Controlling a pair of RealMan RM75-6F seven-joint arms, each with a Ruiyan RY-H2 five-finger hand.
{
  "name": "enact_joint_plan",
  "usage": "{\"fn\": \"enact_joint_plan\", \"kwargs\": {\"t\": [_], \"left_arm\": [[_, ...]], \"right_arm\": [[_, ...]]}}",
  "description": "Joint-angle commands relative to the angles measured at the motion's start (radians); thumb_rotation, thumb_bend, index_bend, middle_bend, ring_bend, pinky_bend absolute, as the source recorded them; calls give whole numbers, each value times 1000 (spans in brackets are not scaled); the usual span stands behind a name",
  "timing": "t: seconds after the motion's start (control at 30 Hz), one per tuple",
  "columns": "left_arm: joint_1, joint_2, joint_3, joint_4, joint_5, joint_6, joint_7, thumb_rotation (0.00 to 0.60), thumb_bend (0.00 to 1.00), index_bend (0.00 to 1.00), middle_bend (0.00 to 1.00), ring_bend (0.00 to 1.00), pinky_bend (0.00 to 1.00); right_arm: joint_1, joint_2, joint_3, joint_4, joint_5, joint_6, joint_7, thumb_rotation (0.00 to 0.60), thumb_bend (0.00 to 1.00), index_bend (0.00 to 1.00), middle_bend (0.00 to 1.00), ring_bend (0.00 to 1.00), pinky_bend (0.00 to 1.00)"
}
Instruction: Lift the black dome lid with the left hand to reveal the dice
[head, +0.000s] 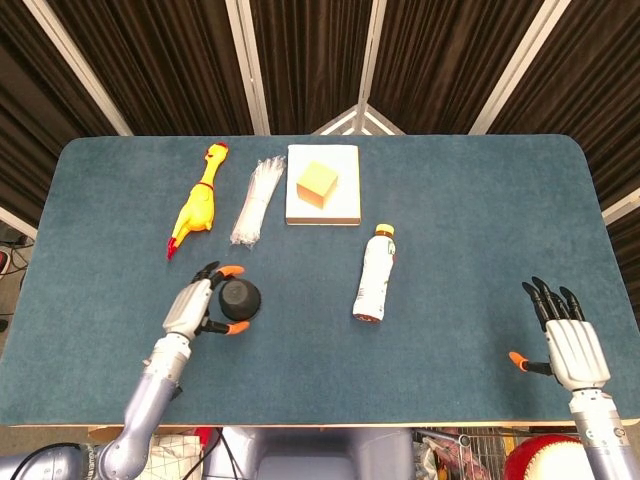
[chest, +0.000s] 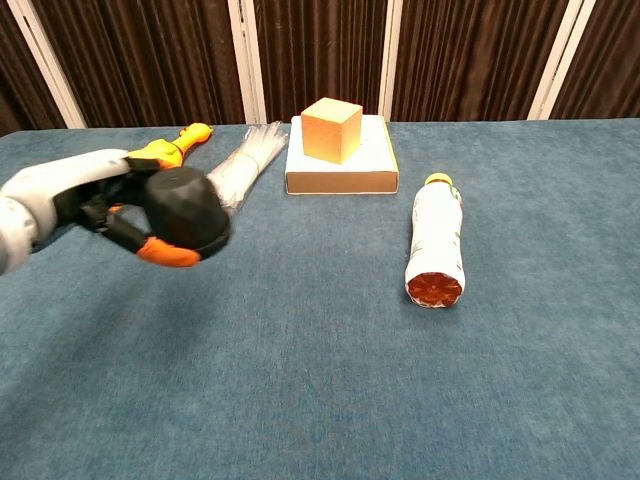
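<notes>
The black dome lid (head: 239, 299) (chest: 187, 211) is up off the blue table, gripped by my left hand (head: 198, 307) (chest: 115, 205) between orange-tipped fingers. In the chest view the lid hangs well above the cloth, left of centre. No dice show on the table where the lid stood or under it. My right hand (head: 570, 338) rests near the table's front right edge, fingers spread and holding nothing; only the head view shows it.
A yellow rubber chicken (head: 197, 203), a bundle of clear zip ties (head: 255, 201) and a white box (head: 323, 207) topped by an orange cube (head: 317, 184) lie at the back. A white bottle (head: 375, 273) (chest: 436, 243) lies on its side mid-table.
</notes>
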Motion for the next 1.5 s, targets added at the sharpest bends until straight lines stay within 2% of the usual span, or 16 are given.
{"fn": "enact_joint_plan", "kwargs": {"t": [0.03, 0.1, 0.17, 0.23, 0.33, 0.43, 0.5, 0.6, 0.83, 0.9, 0.97, 1.07, 1.17, 1.23, 1.33, 1.5], "left_arm": [[-16, 84, -21, -130, -42, 31, 70, 600, 530, 228, 515, 0, 0], [4, 173, -22, -210, -48, 73, 109, 600, 530, 228, 515, 0, 0], [46, 304, -26, -313, -44, 120, 131, 600, 530, 229, 514, 0, 0], [92, 430, -26, -386, -32, 124, 94, 600, 529, 230, 514, 0, 0], [159, 560, -22, -418, 17, 98, -27, 600, 525, 235, 514, 0, 0], [200, 627, -11, -378, 75, 53, -157, 600, 523, 243, 514, 0, 0], [197, 623, -2, -332, 88, 2, -235, 600, 523, 244, 513, 0, 0], [153, 565, 10, -274, 78, -59, -265, 600, 523, 245, 510, 0, 0], [-18, 273, 31, -180, 4, -67, -128, 600, 524, 244, 503, 0, 0], [-33, 246, 43, -191, 6, -26, -70, 600, 524, 244, 505, 0, 0], [-13, 277, 48, -240, 16, 42, -39, 600, 524, 244, 507, 0, 0], [66, 428, 46, -338, 59, 121, -74, 600, 524, 244, 508, 0, 0], [174, 629, 44, -392, 127, 146, -230, 600, 524, 273, 525, 0, 0], [214, 687, 45, -367, 171, 139, -328, 600, 524, 288, 528, 0, 0], [182, 657, 78, -316, 195, 36, -365, 600, 523, 280, 516, 0, 0], [34, 417, 97, -220, 80, -50, -206, 600, 524, 256, 502, 0, 0]], "right_arm": [[-3, -2, -2, 7, 3, 0, 5, 600, 148, 0, 0, 153, 0], [-2, -5, -2, 11, 2, -1, 9, 600, 147, 0, 0, 153, 0], [-4, -3, -6, 5, -6, 4, 11, 600, 148, 0, 0, 153, 0], [-6, -3, -8, -5, -15, 11, 3, 600, 148, 0, 0, 153, 0], [-6, -3, -10, -15, -21, 16, -8, 600, 147, 0, 0, 153, 0], [-6, -5, -11, -18, -21, 13, -16, 600, 148, 0, 0, 153, 0], [-4, -8, -12, -17, -18, 7, -21, 600, 148, 0, 0, 153, 0], [-2, -9, -12, -16, -14, 2, -22, 600, 148, 0, 0, 153, 0], [-1, -11, -9, -2, -2, -5, -16, 600, 147, 0, 0, 153, 0], [1, -11, -8, 1, 1, -10, -11, 600, 147, 0, 0, 153, 0], [1, -11, -8, 3, -1, -8, -7, 600, 148, 0, 0, 153, 0], [0, -8, -10, 0, -10, -4, -1, 600, 148, 0, 0, 153, 0], [-5, 1, -17, -13, -23, 5, 0, 600, 148, 0, 0, 153, 0], [-8, 7, -19, -24, -28, 12, -1, 600, 148, 0, 0, 153, 0], [-19, 8, -25, -33, -40, 31, -6, 600, 147, 0, 0, 153, 0], [-11, -4, -21, -24, -29, 16, -19, 600, 147, 0, 0, 153, 0]]}}
